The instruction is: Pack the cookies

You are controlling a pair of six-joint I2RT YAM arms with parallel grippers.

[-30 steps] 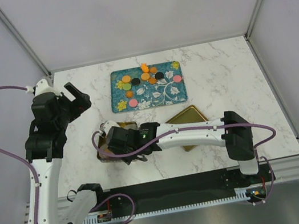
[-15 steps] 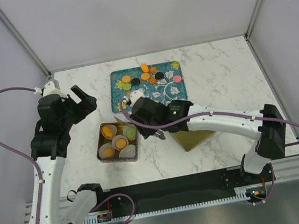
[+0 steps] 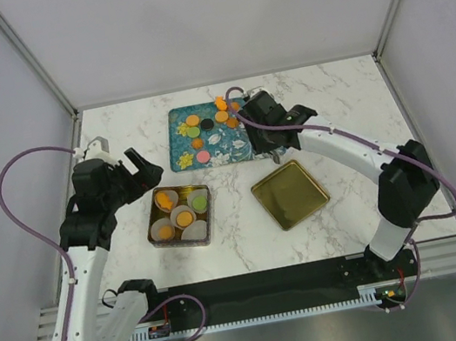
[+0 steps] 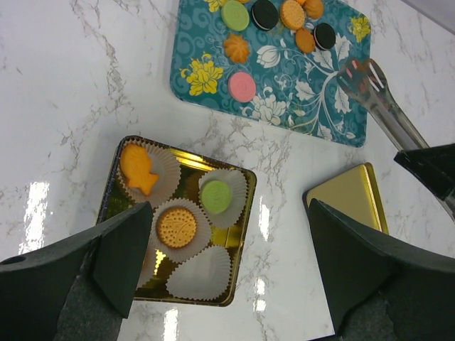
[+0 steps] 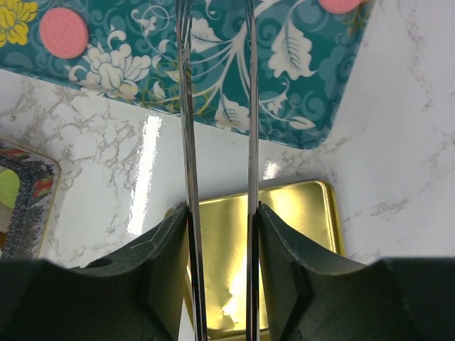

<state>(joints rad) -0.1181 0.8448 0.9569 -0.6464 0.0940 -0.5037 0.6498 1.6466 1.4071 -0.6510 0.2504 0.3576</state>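
Note:
Several cookies (image 3: 217,119) lie on the teal floral tray (image 3: 241,146), among them a pink one (image 4: 242,86). The gold tin (image 3: 153,237) holds paper cups with an orange fish-shaped cookie (image 4: 137,168), an orange round cookie (image 4: 176,226) and a green cookie (image 4: 215,195). One cup (image 4: 200,273) is empty. My right gripper (image 5: 217,213) is shut on metal tongs (image 5: 186,106). Their empty tips (image 4: 362,71) reach over the tray's right part. My left gripper (image 4: 231,249) is open and empty, hovering above the tin.
The gold lid (image 3: 290,194) lies upturned right of the tin, below the tray; it shows under my right fingers (image 5: 298,213). Marble tabletop is bounded by enclosure walls at left, right and back.
My right arm has swung with the tongs from over the tin up and right to the tray's right side. The tin with its green cookie is uncovered. My left arm shifted slightly down and right.

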